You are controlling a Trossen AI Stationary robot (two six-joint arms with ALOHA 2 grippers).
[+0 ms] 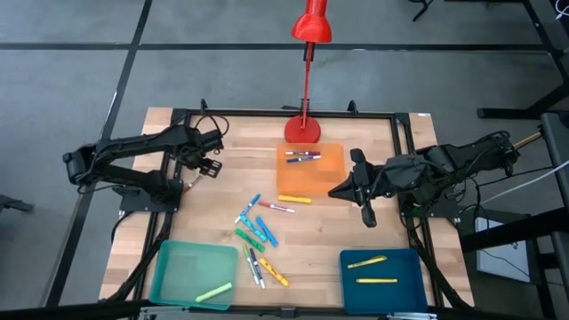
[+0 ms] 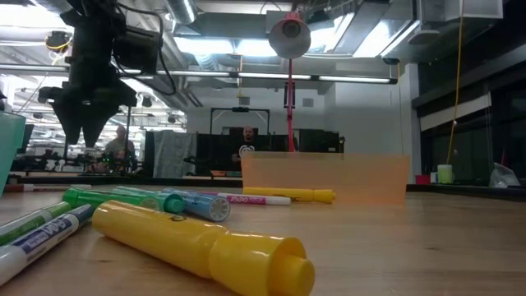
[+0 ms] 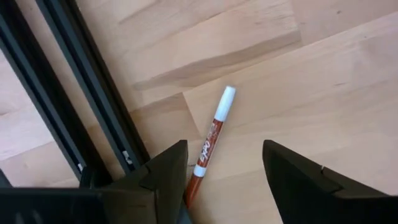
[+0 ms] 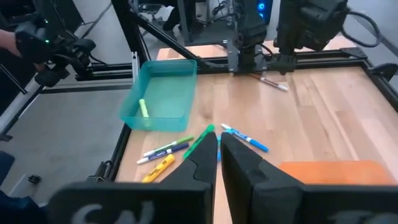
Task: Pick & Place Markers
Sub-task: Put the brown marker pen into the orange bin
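Note:
A white marker with a red-orange end (image 3: 211, 140) lies flat on the wooden table beside the black frame rail (image 3: 93, 93); it also shows in the right wrist view (image 4: 273, 83). My left gripper (image 3: 224, 180) hangs open above this marker, fingers pointing down and clear of the table (image 2: 86, 136). Several loose markers (image 1: 258, 233) lie at the table's middle. My right gripper (image 4: 217, 155) is shut on nothing, raised over the table's right side (image 1: 336, 190).
An orange tray (image 1: 324, 178) holding a few markers stands at the far middle. The teal tray (image 1: 182, 267) at the near left holds a green marker. The blue tray (image 1: 404, 267) at the near right holds two yellow ones. A red lamp's base (image 1: 303, 130) stands at the far edge.

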